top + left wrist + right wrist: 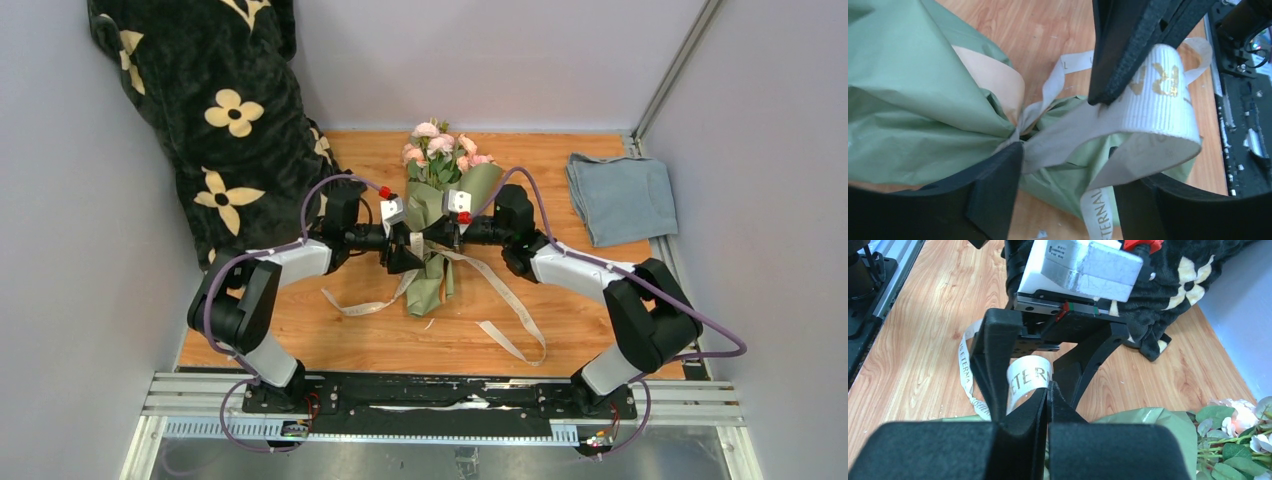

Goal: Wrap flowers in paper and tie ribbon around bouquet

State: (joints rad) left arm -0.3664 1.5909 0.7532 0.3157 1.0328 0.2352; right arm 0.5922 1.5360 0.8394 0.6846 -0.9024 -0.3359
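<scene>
Plainly, "ETERNAL" in capitals along the cream ribbon (1158, 115).

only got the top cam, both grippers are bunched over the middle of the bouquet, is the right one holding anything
Observer: Yes. The right gripper is shut, and its tips pinch a raised loop of the ribbon.
Operator: and the left
Observer: The left gripper is open, with one finger on each side of that loop, not clamping it.
Operator: is the ribbon round the paper yet
Observer: Yes. The left wrist view shows it cinched round the gathered paper.
</scene>
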